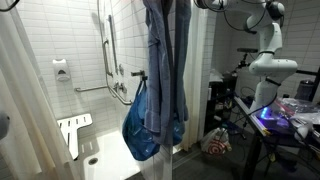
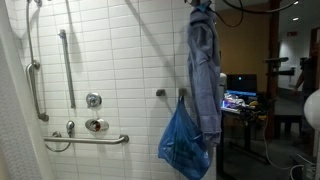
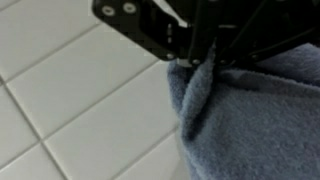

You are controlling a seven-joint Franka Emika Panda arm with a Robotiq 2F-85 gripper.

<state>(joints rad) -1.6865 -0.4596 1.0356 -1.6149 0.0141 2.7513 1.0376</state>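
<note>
The pincer (image 3: 205, 62) is clamped on a top fold of the grey-blue garment (image 2: 205, 70) hanging by the tiled wall (image 2: 120, 50) beside a blue bag (image 2: 183, 148); soft and light, it seems best held by bunched cloth.

Readable text: we find none in any view.
Screen (image 2: 240, 90): lit, but too small and blurred for us to read.
Cloth (image 3: 250, 120): we see no tag or print in the wrist view.
Wall dispenser (image 1: 62, 70): we make out no lettering.
</note>
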